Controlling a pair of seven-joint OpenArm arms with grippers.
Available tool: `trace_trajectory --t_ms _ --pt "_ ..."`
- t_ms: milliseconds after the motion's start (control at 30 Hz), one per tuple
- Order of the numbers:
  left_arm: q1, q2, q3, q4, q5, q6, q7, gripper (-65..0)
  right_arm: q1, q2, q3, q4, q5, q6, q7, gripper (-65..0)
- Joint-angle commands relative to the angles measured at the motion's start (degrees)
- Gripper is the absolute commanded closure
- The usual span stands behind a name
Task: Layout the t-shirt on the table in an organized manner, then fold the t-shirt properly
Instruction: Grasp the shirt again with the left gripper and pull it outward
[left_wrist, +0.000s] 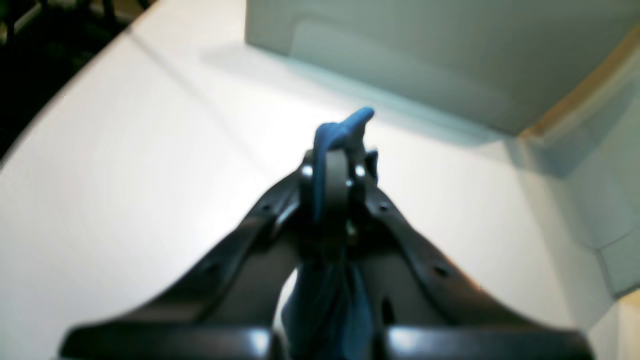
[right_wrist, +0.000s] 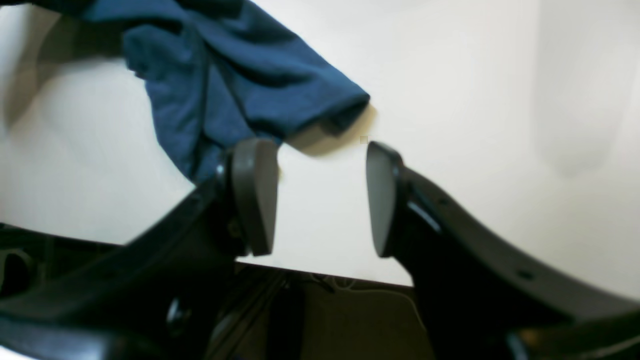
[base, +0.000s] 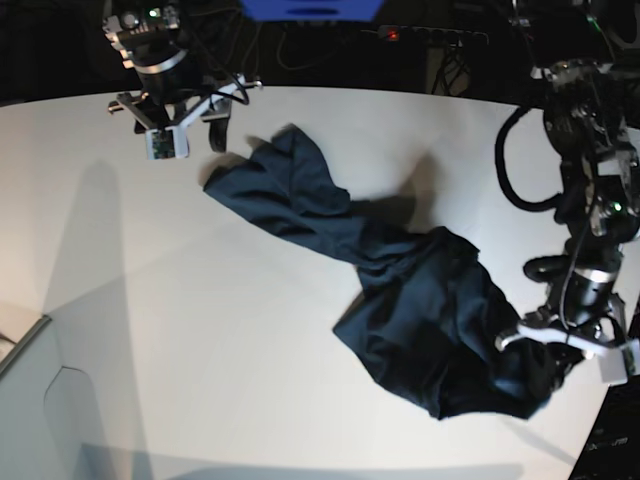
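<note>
White table (base: 200, 330) fills most of the base view, dark clutter behind its far edge, and a pale box wall (left_wrist: 425, 55) shows in the left wrist view. We see the t-shirt (base: 400, 290) lying crumpled in a long diagonal band across the table, not yet spread out; its long axis runs from the far corner by our right arm down toward the near edge by our left arm. Left claw (left_wrist: 332, 165) is pressed together, pinching a fold of blue fabric that pokes out past the tips and trails back under the palm; in the base view that end of the shirt bunches right at this claw. Right claw (right_wrist: 322, 197) is spread, nothing between its pads, hovering above the table with the sleeve hem (right_wrist: 345, 107) just beyond and slightly to one side of the tips, not touching that we can tell. We judge the layout step is in hand: one end held, the other free. Next move likely turns on the left claw carrying its held end across to the left, then letting go, while the right claw stays where it is.
</note>
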Motion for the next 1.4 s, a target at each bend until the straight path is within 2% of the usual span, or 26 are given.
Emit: trace_trajectory --t_ms 0,300,433,500,633,800,867,933,1000,1067,1167,1367 --pt "-2.56 -0.58 -0.19 1.9 -0.28 0.01 -2.39 0.0 -0.28 -0.14 -0.01 0.9 0.19 0.46 1.17 -29.1" --pt "-12.67 -0.05 0.34 2.86 -0.28 0.01 -2.39 0.0 -0.19 -0.14 -0.01 0.9 0.19 0.46 1.17 -29.1" --pt "-16.8 0.91 6.4 2.34 -0.28 0.1 -2.48 0.0 -0.19 -0.14 -0.01 0.9 0.19 0.46 1.17 -29.1" --pt "-18.47 2.67 10.01 2.34 0.07 0.19 -2.48 0.0 -0.19 -0.14 -0.01 0.9 0.19 0.46 1.17 -29.1" --pt "-20.31 8.65 17.04 0.4 0.51 0.19 -2.56 0.0 -0.19 -0.14 0.08 0.9 0.19 0.46 1.17 -29.1" --pt "-22.78 16.56 23.98 -9.09 4.73 -0.08 -2.74 -0.3 -0.19 -0.14 0.26 0.9 0.19 0.46 1.17 -29.1" --pt "-24.88 19.2 27.85 -17.36 6.66 -0.16 -2.74 -4.7 -0.19 -0.14 0.26 0.82 0.19 0.46 1.17 -29.1" --pt "-26.73 20.42 31.11 -25.71 6.75 -0.16 -2.83 -13.3 -0.19 -0.14 0.26 0.82 0.19 0.46 1.17 -29.1" --pt "-27.35 20.42 33.3 -30.63 6.75 -0.16 -2.92 -23.3 -0.19 -0.14 0.26 0.82 0.19 0.46 1.17 -29.1" --pt "-26.99 20.42 33.74 -30.54 6.75 -0.16 -2.92 -28.1 -0.19 -0.14 0.26 0.82 0.19 0.46 1.17 -29.1" --pt "-23.39 20.34 32.95 -25.8 6.75 0.1 -2.92 -27.6 0.16 -0.14 0.26 0.73 0.19 0.46 1.17 -29.1" --pt "-11.79 12.08 23.11 -16.13 6.75 0.19 -2.92 -28.0 1.04 -0.14 0.08 0.73 0.19 0.46 1.17 -29.1"
